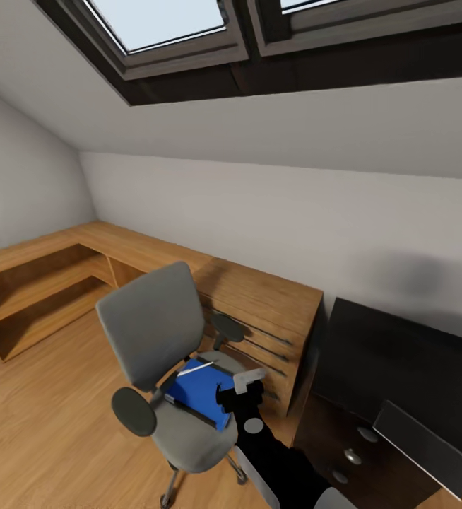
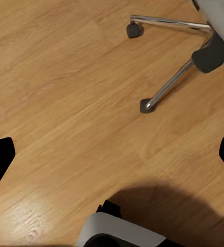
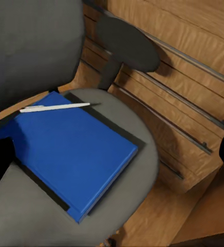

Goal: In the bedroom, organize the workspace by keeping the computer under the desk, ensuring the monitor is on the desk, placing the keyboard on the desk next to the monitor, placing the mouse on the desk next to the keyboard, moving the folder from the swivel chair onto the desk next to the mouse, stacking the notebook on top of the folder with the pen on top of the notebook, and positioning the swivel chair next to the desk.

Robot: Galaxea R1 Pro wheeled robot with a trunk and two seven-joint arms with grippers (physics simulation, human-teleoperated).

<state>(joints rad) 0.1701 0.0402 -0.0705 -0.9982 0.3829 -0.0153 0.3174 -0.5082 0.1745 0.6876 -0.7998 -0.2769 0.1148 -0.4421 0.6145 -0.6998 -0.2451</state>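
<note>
1. Our right gripper (image 1: 249,385) hangs over the grey upholstered swivel chair (image 1: 153,332), jaws spread wide, holding nothing
2. We see the flat bright blue folder (image 3: 71,154) lying on the seat, a slim white pen (image 3: 54,107) across its far edge
3. Beyond stands the light wood desk (image 1: 400,367)
4. Our left gripper (image 2: 112,154) points at the wood-plank floor (image 2: 66,92), jaws wide

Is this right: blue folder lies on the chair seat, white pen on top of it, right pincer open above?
Yes. In the right wrist view the pen lies on the folder, near its far edge. The swivel chair and open right pincer are right.
</note>
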